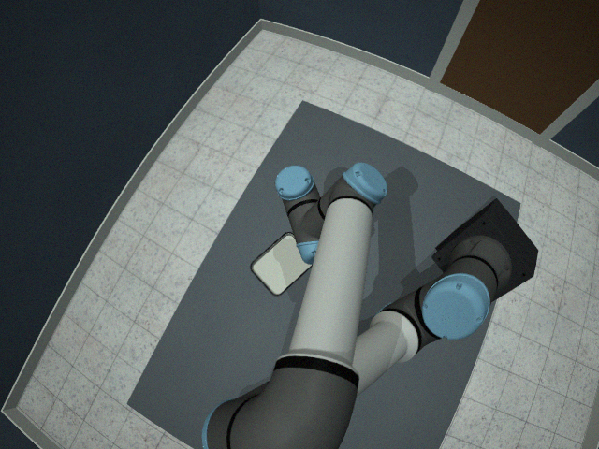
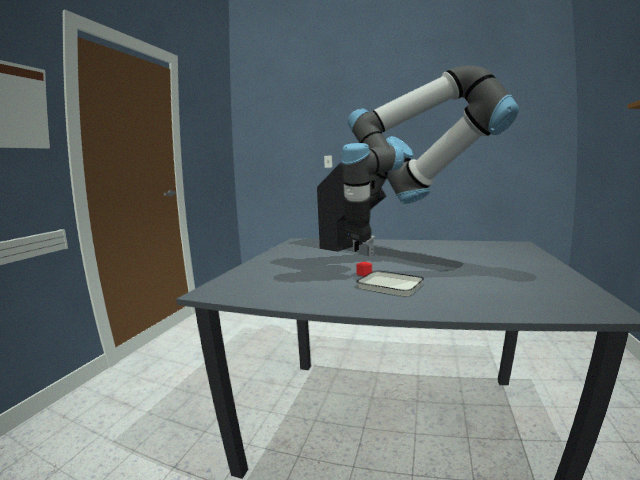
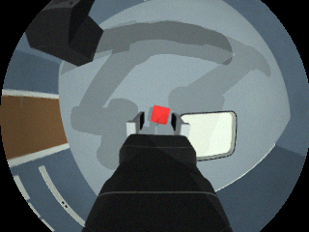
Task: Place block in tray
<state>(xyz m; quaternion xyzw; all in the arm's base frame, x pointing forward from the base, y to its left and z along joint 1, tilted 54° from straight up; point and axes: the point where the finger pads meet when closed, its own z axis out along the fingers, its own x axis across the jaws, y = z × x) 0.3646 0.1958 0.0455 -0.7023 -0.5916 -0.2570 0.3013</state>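
Block [image 2: 363,268] sits beside tray [image 2: 390,283]; tool [image 2: 363,248] points down above it, wide open, empty.

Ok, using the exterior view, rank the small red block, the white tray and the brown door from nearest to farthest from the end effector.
1. Small red cube block: on the grey table just below the open end effector.
2. Shallow white rectangular tray: beside the block, on its camera side.
3. Brown wooden door: far left, in the wall.
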